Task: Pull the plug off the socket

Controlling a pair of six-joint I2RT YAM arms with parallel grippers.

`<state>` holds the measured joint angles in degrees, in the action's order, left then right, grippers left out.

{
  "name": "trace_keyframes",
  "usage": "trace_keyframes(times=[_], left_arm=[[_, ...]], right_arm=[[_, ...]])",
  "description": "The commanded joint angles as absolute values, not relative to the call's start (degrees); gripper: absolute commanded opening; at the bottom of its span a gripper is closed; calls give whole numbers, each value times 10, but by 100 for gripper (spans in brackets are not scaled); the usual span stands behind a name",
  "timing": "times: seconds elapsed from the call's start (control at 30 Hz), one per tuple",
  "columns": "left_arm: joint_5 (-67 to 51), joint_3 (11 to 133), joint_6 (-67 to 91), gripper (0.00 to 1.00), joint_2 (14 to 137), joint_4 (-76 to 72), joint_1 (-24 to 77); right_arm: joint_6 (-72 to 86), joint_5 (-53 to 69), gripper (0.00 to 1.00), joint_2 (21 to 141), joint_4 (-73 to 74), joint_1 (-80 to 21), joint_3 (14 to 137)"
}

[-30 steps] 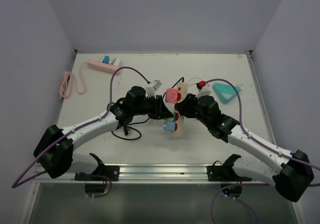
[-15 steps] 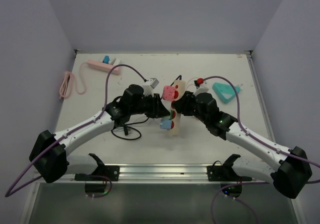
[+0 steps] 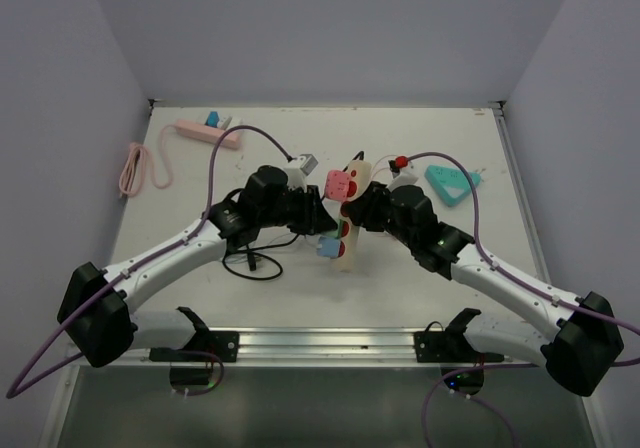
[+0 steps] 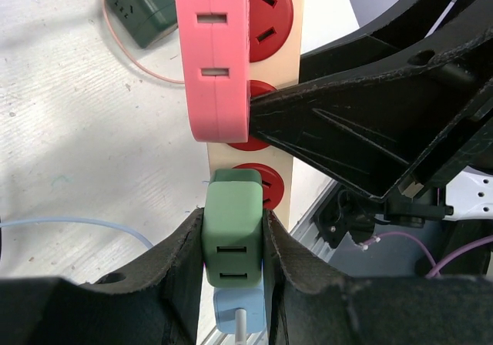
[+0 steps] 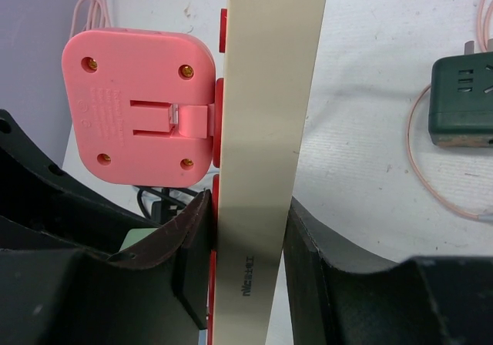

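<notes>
Cream socket strip [image 5: 269, 129] — red outlets, edge print illegible — clamped by the right hand [image 5: 250, 241] over the surface [image 5: 370, 68], pink adapter [image 5: 139, 106] plugged in. Green plug [image 4: 233, 206], pinched in the left hand [image 4: 233, 249], sits against a red outlet.

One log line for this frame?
task: unplug | left hand: shut on green plug | right hand: shut on power strip | plug out: cannot tell
</notes>
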<state>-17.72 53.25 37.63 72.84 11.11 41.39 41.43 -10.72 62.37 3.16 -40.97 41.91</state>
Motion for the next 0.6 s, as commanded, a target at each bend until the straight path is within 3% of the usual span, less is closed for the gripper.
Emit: trace_keyframes(times=[0.0,0.57], left_arm=[[-133,565,332,0,658,191,386],[-138,562,316,0,624,230,377]], right_arm=[[305,-338,0,635,213,-353,388],[323,-358,0,658,251,-312,407]])
